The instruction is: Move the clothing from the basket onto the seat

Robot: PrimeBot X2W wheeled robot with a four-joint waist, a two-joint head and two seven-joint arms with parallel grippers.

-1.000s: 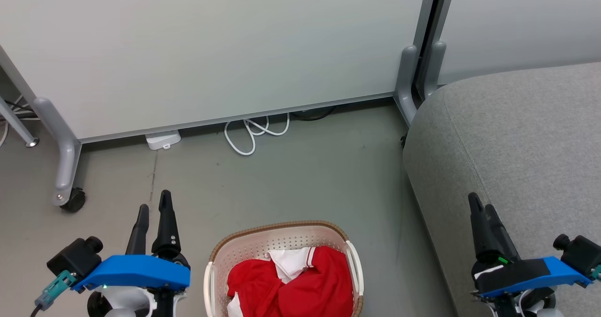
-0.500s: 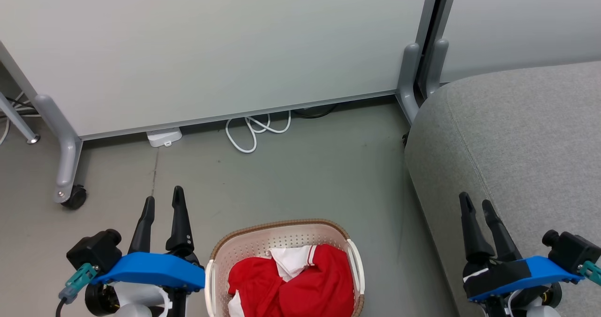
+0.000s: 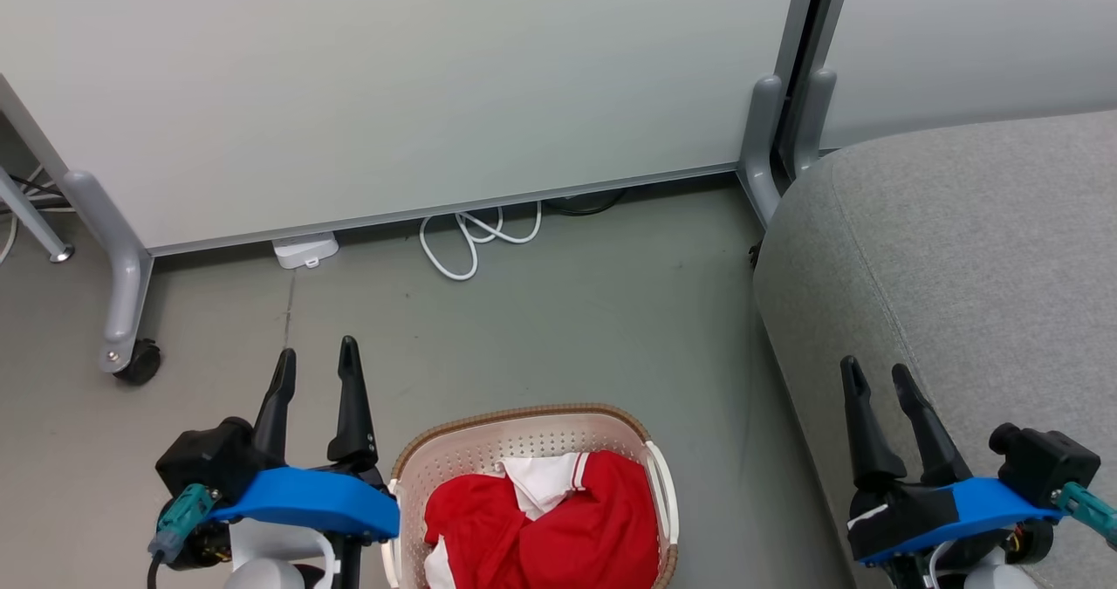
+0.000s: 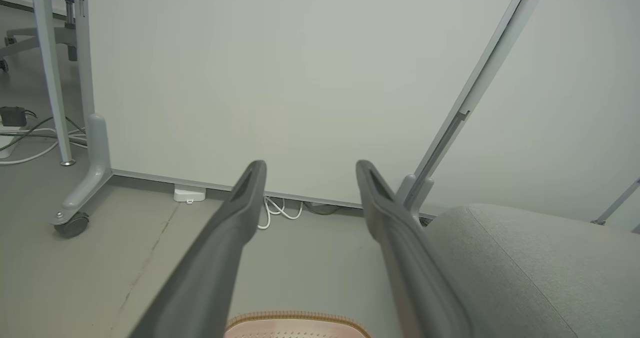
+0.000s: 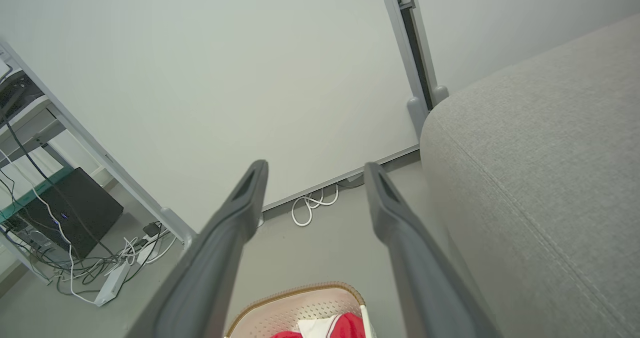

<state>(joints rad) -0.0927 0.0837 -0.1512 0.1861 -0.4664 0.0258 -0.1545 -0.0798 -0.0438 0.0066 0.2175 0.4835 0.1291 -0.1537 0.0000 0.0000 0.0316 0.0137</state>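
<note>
Red clothing (image 3: 558, 523) with a white panel lies bunched in the cream basket (image 3: 454, 458) on the floor at the bottom centre of the head view. The basket's brown rim (image 4: 295, 318) peeks into the left wrist view, and the clothing (image 5: 345, 328) shows at the bottom of the right wrist view. The grey seat (image 3: 960, 249) fills the right side. My left gripper (image 3: 316, 360) is open, up above the floor just left of the basket. My right gripper (image 3: 874, 378) is open over the seat's front edge. Both hold nothing.
A pale partition panel (image 3: 393, 92) on grey wheeled legs (image 3: 122, 310) stands behind. A coiled white cable (image 3: 476, 240) and a white adapter (image 3: 304, 250) lie at its foot. Bare grey floor (image 3: 567, 327) separates the basket from the panel. Cables and a black box (image 5: 75, 213) sit at the left.
Both grippers have kept their fingers wide open. The left gripper has moved up and right towards the basket; the right gripper has shifted left.
</note>
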